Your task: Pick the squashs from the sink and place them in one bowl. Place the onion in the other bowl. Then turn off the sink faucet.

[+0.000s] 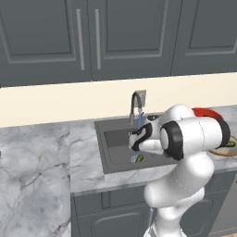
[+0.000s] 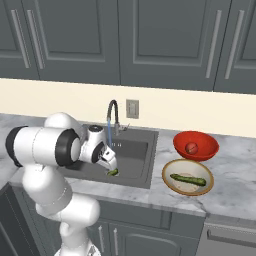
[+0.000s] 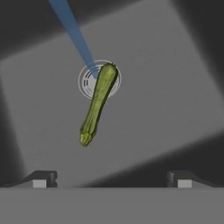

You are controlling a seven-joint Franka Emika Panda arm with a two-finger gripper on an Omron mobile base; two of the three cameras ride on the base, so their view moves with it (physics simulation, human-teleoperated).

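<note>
Meanwhile, from the left base camera, my claw (image 1: 135, 149) hung low inside the sink (image 1: 107, 152), just in front of the sink faucet (image 1: 135, 105), whose blue stream ran down past it; a green squash (image 1: 138, 158) lay on the basin floor right beneath.

From the right base camera, the onion (image 2: 191, 147) sat in the red bowl (image 2: 196, 145) and one squash (image 2: 188, 179) lay in the beige bowl (image 2: 188, 177), both bowls on the counter just beside the sink's right rim.

Through the hand camera, my fingertips (image 3: 42, 177) stood spread wide, gripping nothing, with the squash lying between and beyond them, its thicker end over the drain (image 3: 99, 79).

I judged the second squash pickup was in hand; next I needed to descend, straddle its body and close.
</note>
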